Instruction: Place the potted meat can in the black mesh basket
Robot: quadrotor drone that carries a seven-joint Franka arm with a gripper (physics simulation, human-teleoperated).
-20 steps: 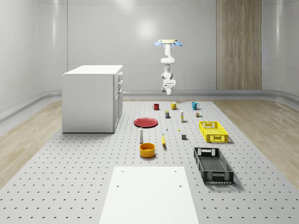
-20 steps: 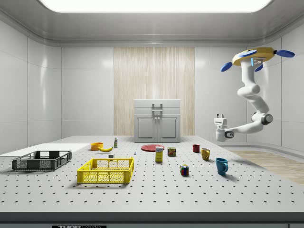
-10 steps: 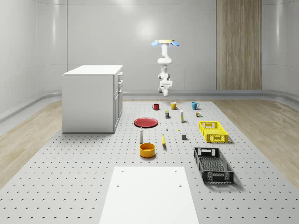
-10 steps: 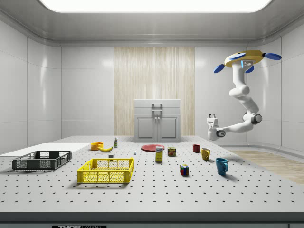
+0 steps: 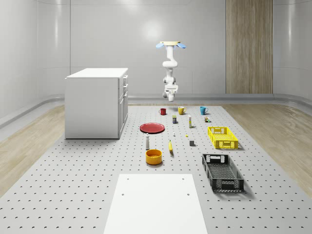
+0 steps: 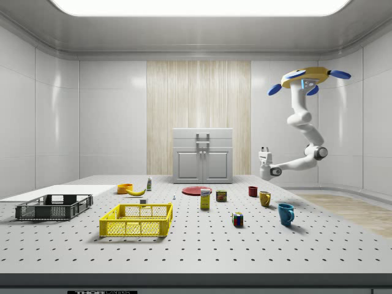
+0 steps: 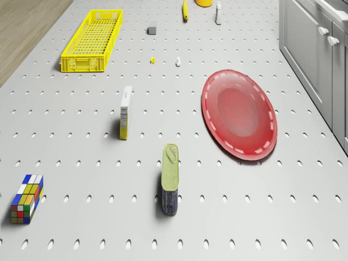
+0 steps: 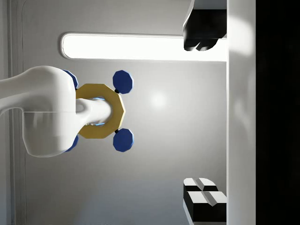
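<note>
In the side view, the black mesh basket (image 6: 54, 207) is seen at the lower left of the frame, resting on the perforated table (image 6: 196, 251), with a yellow basket (image 6: 136, 219) to its right. Near the frame's centre the potted meat can (image 6: 221, 195) is found standing on the table, just right of a yellow-and-white box (image 6: 205, 199) and well apart from the black mesh basket (a red plate (image 6: 196, 190) lies behind both). Farther right, a red mug (image 6: 253, 191), a yellow mug (image 6: 264, 198) and a blue mug (image 6: 285, 214) are set out. Above the mugs the gripper (image 6: 264, 150) is held pointing upward, clear of the table. In the wrist view its fingers (image 8: 201, 37) are shown spread wide, with nothing between them. The drone (image 6: 304, 78) is seen hovering at the upper right, over the table's right end.
</note>
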